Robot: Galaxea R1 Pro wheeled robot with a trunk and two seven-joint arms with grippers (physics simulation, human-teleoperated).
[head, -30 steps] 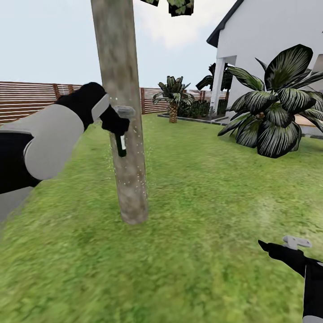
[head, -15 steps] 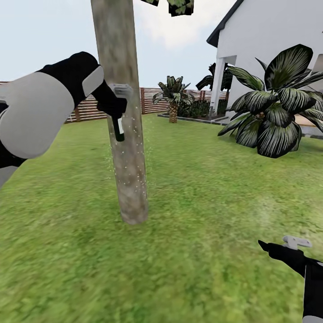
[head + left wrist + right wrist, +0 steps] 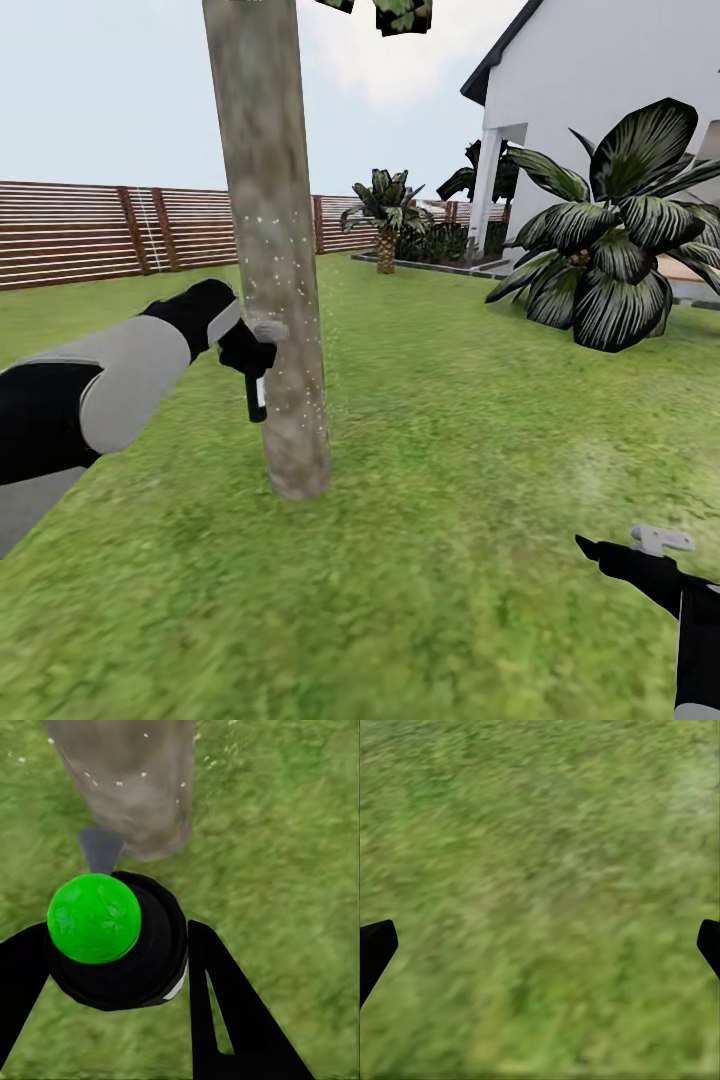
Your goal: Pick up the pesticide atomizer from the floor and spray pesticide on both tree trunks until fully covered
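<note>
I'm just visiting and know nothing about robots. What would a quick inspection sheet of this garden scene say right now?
Surface: blurry green grass floor.
Job's things: black pesticide atomizer with a green cap, held beside the tree trunk; the trunk shows pale specks.
Clutter: nothing seen.
Grippers: left gripper shut on the atomizer, low beside the trunk; right gripper open, holding nothing, over grass.
Cables: nothing seen.
Surroundings: brown slat fence, white house, dark leafy bush, short palm.
</note>
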